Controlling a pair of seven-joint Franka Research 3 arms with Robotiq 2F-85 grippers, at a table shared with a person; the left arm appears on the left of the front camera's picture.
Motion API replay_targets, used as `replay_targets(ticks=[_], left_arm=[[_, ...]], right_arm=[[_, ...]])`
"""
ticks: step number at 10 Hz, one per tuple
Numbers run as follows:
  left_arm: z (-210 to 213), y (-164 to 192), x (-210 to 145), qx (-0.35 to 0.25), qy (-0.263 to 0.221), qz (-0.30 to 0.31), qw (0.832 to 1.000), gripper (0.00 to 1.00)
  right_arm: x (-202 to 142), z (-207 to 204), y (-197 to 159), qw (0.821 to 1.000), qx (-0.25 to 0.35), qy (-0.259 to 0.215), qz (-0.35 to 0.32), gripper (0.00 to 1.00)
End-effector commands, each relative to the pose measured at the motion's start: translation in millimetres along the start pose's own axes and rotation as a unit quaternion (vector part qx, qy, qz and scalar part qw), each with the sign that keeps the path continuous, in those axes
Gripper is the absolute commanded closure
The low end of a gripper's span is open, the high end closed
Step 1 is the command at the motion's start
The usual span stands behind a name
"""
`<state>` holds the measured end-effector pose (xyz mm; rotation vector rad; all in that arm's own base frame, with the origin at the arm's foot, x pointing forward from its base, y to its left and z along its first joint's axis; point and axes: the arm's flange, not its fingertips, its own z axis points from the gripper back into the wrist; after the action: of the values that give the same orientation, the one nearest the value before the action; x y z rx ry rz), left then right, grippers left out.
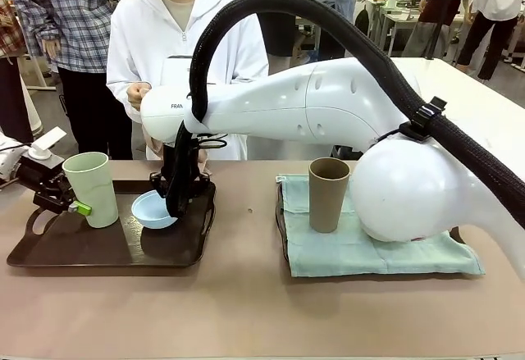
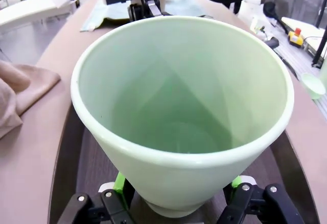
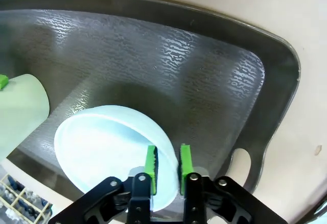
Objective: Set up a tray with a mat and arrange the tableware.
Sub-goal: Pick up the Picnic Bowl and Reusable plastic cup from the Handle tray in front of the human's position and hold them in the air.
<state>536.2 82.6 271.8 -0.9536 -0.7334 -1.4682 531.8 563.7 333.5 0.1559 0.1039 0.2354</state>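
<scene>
A pale green tumbler [image 1: 90,188] stands upright at the left end of a dark brown tray [image 1: 98,257]. My left gripper [image 1: 78,207] is shut on its lower body. From the left wrist, green pads press both sides of the tumbler [image 2: 179,112] near its base. A light blue bowl [image 1: 154,210] tilts over the tray's middle, its rim pinched by my right gripper [image 1: 176,204]. In the right wrist view the bowl [image 3: 102,147] sits between the gripper's [image 3: 167,165] pads above the tray [image 3: 179,71]. A brown tumbler [image 1: 328,194] stands on a pale green mat [image 1: 369,253] at the right.
A person in a white top [image 1: 164,32] stands at the far side behind the dark tray. My right arm's bulky white elbow [image 1: 410,188] hangs over the mat's right part. A beige cloth [image 2: 20,91] lies on the table beside the tray.
</scene>
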Motion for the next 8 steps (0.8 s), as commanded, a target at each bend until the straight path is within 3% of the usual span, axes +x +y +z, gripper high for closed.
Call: replay_targets(ticks=[1,2,3,4,5,8], left_arm=[[0,2,-1,0.003,-0.004,-0.008,1.0,0.71],[1,2,-1,0.004,-0.002,-0.008,1.0,0.71],[1,1,-1,0.006,0.0,-0.011,1.0,1.0],[3,1,0,0.008,0.0,-0.015,1.0,0.71],[4,-2,4,0.009,0.0,-0.024,1.0,1.0],[16,-26,58,-0.002,-0.003,-0.039,0.999,1.0]], right_arm=[[11,3,7,1.0,0.004,0.008,0.004,1.0],[11,3,7,1.0,0.004,0.008,0.003,1.0],[11,3,7,1.0,0.003,0.007,0.003,1.0],[11,4,6,1.0,0.002,0.005,0.001,1.0],[7,6,4,1.0,-0.005,0.009,0.002,1.0],[-23,36,-2,1.0,0.002,0.016,0.007,1.0]])
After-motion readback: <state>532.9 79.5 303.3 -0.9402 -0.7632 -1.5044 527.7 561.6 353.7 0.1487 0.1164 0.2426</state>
